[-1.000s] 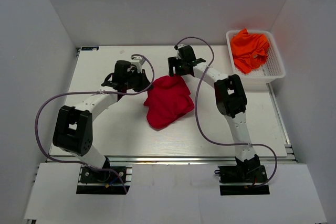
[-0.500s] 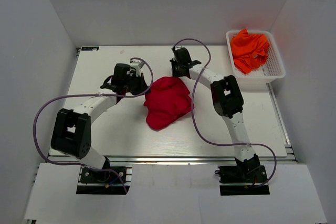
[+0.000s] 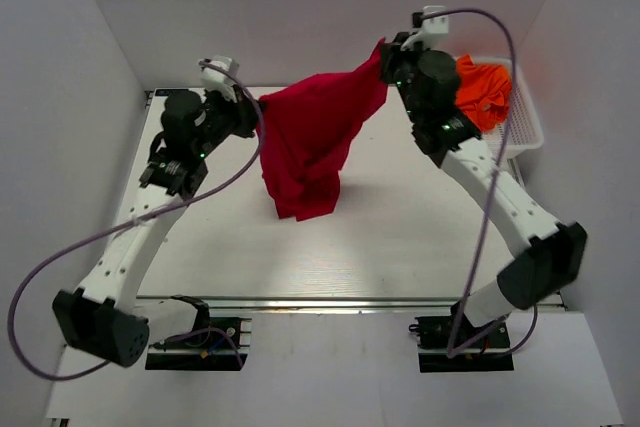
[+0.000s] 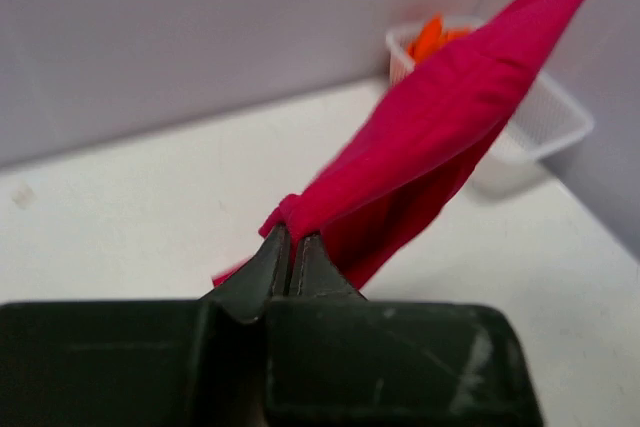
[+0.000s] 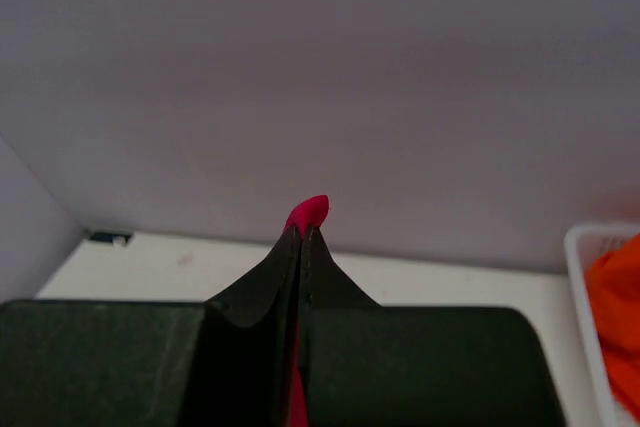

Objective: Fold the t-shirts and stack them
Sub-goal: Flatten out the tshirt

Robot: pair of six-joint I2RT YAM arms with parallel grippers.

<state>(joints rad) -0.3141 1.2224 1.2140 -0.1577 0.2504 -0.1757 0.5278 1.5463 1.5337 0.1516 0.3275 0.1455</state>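
Note:
The crimson red t-shirt (image 3: 315,137) hangs in the air, stretched between both arms above the table, its lower end drooping toward the tabletop. My left gripper (image 3: 258,107) is shut on its left corner; in the left wrist view the red cloth (image 4: 440,117) runs up and right from the shut left gripper (image 4: 291,239). My right gripper (image 3: 383,52) is shut on the other corner, raised high; a small red tip (image 5: 310,211) pokes past the shut right gripper (image 5: 302,232). Orange t-shirts (image 3: 483,92) lie heaped in the basket.
The white mesh basket (image 3: 525,132) stands at the table's back right corner, partly behind my right arm; it also shows in the left wrist view as the basket (image 4: 545,117). Grey walls close in the table (image 3: 400,237) on three sides.
The right gripper closed on the red shirt, and both arms lifted it from a heap on the table up into the air, spreading it between them.

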